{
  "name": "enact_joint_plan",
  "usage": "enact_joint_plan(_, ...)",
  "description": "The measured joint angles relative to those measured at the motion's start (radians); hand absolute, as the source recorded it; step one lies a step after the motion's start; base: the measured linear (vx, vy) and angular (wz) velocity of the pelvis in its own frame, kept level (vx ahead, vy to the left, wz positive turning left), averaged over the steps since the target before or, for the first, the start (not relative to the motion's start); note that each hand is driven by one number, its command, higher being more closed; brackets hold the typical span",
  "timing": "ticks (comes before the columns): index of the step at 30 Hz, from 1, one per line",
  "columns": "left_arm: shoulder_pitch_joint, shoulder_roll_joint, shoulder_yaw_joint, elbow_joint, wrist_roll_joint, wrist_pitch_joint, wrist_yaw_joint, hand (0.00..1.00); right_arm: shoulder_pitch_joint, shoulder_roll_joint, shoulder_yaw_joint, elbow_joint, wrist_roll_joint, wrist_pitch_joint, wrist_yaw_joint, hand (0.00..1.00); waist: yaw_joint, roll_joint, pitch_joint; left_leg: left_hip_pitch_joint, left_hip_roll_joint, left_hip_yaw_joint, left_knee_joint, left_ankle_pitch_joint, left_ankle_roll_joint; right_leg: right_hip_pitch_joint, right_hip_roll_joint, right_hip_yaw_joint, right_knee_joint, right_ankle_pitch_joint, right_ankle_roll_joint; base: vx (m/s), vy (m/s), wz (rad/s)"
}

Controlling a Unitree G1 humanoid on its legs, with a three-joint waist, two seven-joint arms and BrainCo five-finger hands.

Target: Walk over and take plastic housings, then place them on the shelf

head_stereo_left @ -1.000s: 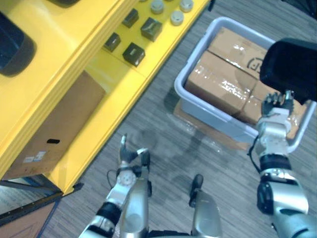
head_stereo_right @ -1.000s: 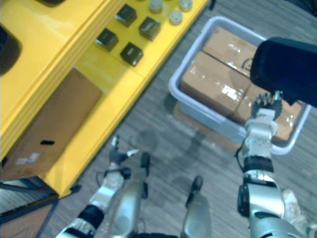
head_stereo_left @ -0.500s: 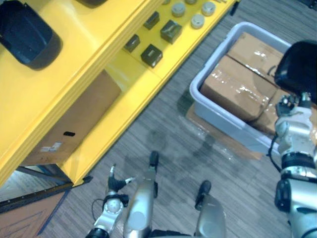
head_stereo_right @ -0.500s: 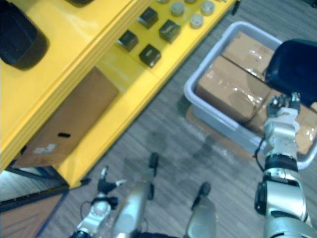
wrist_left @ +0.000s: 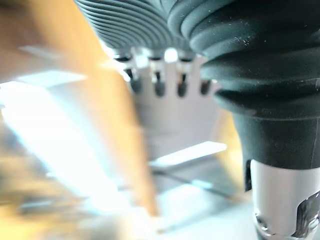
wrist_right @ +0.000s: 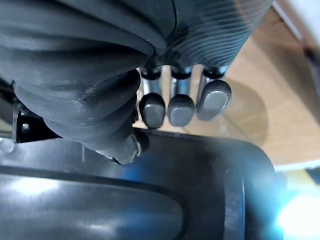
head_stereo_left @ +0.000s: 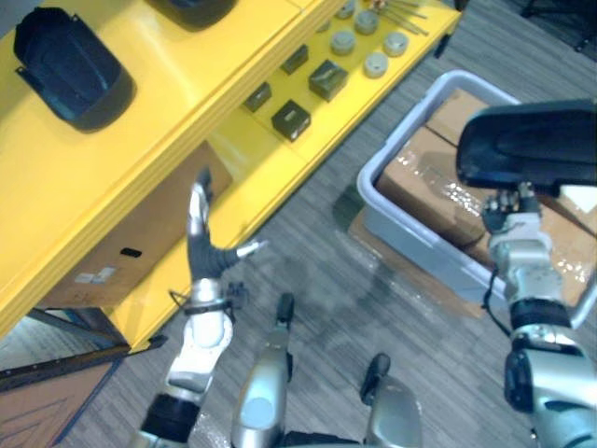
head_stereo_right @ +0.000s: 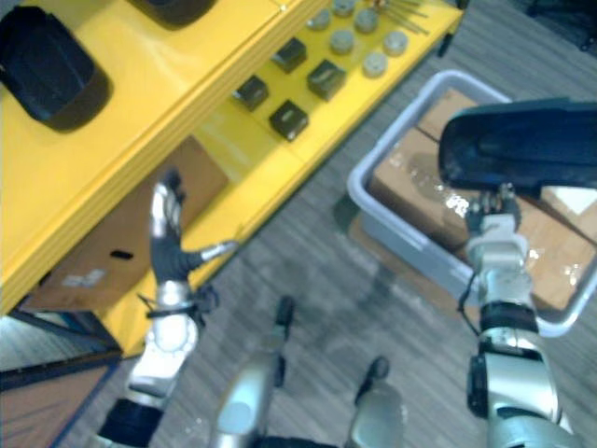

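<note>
A large black plastic housing [head_stereo_left: 527, 145] hangs level above the grey tub, and my right hand [head_stereo_left: 511, 219] is shut on its lower edge from below. The right wrist view shows curled fingers [wrist_right: 170, 107] against the glossy black housing [wrist_right: 150, 200]. My left hand [head_stereo_left: 207, 257] is raised beside the front edge of the yellow shelf [head_stereo_left: 187, 84], fingers straight up, thumb spread, holding nothing. A second black housing [head_stereo_left: 70, 70] lies on the shelf's top level at the far left.
A grey tub [head_stereo_left: 410, 233] with taped cardboard boxes [head_stereo_left: 424, 182] stands on the carpet at right. Small dark blocks [head_stereo_left: 292, 117] and round grey discs [head_stereo_left: 376, 63] sit on the lower yellow tier. A brown carton [head_stereo_left: 131, 243] is under the shelf.
My left hand has risen from low near the floor to the shelf's front edge. The right hand has brought the housing level and further left. The camera has shifted.
</note>
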Motion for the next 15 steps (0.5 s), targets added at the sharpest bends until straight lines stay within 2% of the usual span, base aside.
enact_joint_plan(3,-0.126,0.035,-0.057,-0.014,0.062,0.002,0.008,0.0,0.0,0.017,0.0,-0.012,-0.07,0.0,0.0,1.0,-0.004,-0.019,0.0,0.001,0.006,0.007,0.0,0.0,0.0,0.01,0.01,0.004,-0.031,0.02,0.0,0.04,-0.042,-0.07)
enact_joint_plan(5,-0.197,0.033,-0.113,-0.017,0.075,0.025,0.004,0.0,-0.005,0.029,0.001,-0.036,-0.133,0.0,0.006,1.0,-0.016,-0.035,-0.002,0.003,0.01,0.012,-0.001,0.0,0.0,0.014,0.014,0.007,-0.039,0.025,-0.002,0.01,-0.046,-0.06)
enact_joint_plan(8,-0.244,0.034,-0.167,-0.011,0.152,0.094,-0.006,0.0,-0.008,0.036,0.007,-0.049,-0.193,-0.001,0.021,1.0,-0.023,-0.048,-0.002,0.011,0.02,0.026,-0.002,-0.002,-0.001,0.013,0.022,0.018,-0.041,0.028,-0.006,-0.03,-0.035,-0.16)
enact_joint_plan(10,-0.291,0.031,-0.24,0.031,0.195,0.155,-0.022,0.0,-0.014,0.037,0.041,-0.053,-0.266,-0.012,0.021,1.0,-0.033,-0.057,-0.005,0.017,0.025,0.045,-0.002,-0.013,0.001,0.009,0.029,0.036,-0.047,0.032,-0.01,-0.07,-0.025,-0.28)
enact_joint_plan(11,-0.307,0.032,-0.261,0.044,0.213,0.17,-0.026,0.0,-0.014,0.037,0.048,-0.054,-0.284,-0.014,0.021,1.0,-0.038,-0.058,-0.005,0.017,0.026,0.047,-0.002,-0.017,0.001,0.009,0.03,0.036,-0.051,0.033,-0.011,-0.06,-0.011,-0.14)
enact_joint_plan(13,-0.354,0.028,-0.317,0.085,0.268,0.222,-0.037,0.0,-0.022,0.04,0.082,-0.055,-0.343,-0.032,0.021,1.0,-0.057,-0.062,-0.003,0.014,0.03,0.059,-0.002,-0.017,0.001,0.004,0.035,0.048,-0.068,0.044,-0.01,-0.05,-0.01,-0.16)
enact_joint_plan(15,-0.385,0.015,-0.356,0.115,0.272,0.264,-0.064,0.0,-0.023,0.04,0.104,-0.056,-0.393,-0.054,0.016,1.0,-0.063,-0.062,-0.003,0.01,0.03,0.064,-0.002,-0.017,0.003,0.001,0.038,0.057,-0.077,0.053,-0.007,-0.01,-0.016,-0.09)
